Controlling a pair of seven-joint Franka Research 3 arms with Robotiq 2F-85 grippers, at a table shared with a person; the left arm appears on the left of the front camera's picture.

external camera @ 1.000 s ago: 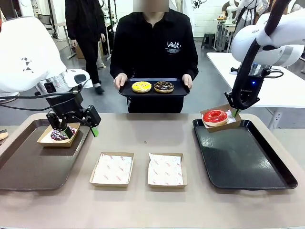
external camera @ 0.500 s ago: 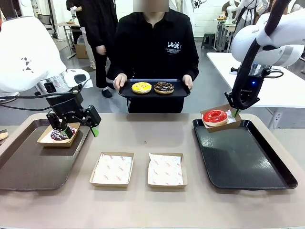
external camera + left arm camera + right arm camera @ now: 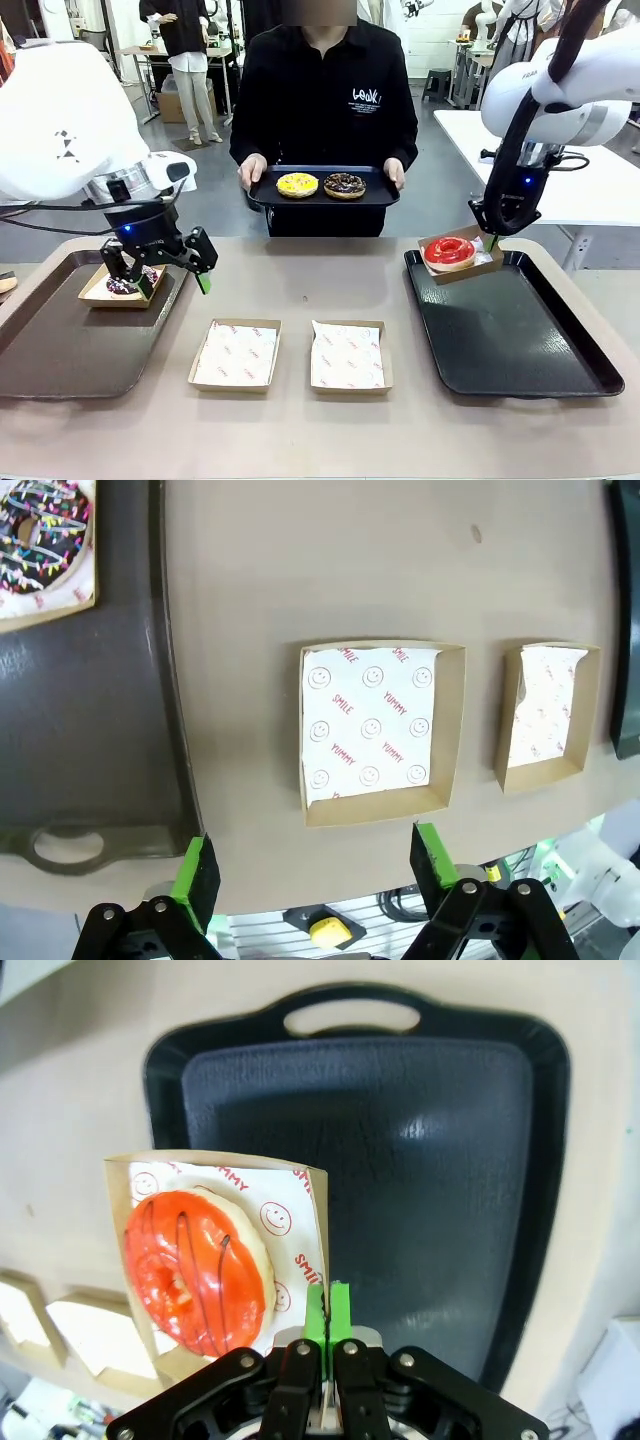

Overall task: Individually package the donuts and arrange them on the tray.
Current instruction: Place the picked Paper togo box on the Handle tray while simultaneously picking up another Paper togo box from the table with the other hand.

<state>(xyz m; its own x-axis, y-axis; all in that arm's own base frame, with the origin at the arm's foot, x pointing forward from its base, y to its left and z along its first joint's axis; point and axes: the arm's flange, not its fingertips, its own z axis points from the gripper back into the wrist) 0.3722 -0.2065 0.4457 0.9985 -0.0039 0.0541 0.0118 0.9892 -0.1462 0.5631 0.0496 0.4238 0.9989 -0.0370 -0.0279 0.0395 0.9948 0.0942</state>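
My right gripper [image 3: 491, 237] [image 3: 328, 1305] is shut on the edge of a paper-lined box [image 3: 300, 1190] that holds the red-glazed donut [image 3: 450, 250] [image 3: 195, 1270], tilted above the far left corner of the black tray [image 3: 510, 330] [image 3: 400, 1160]. The open left gripper [image 3: 172, 278] [image 3: 315, 860] hovers by the sprinkled chocolate donut [image 3: 120, 285] [image 3: 35, 535], which lies in its box on the brown tray [image 3: 70, 340] [image 3: 110, 730]. Across the table a person holds a small black tray [image 3: 380, 192] with a yellow donut [image 3: 297, 184] and a dark chocolate donut [image 3: 345, 184].
Two empty paper-lined boxes [image 3: 236, 355] [image 3: 347, 355] lie side by side at the table's middle front, and they also appear in the left wrist view [image 3: 380, 730] [image 3: 545, 715]. Both boxes lie between the two trays.
The right gripper has shifted slightly and the red donut's box now hangs a little lower. The left gripper has shifted a little beside the sprinkled donut's box.
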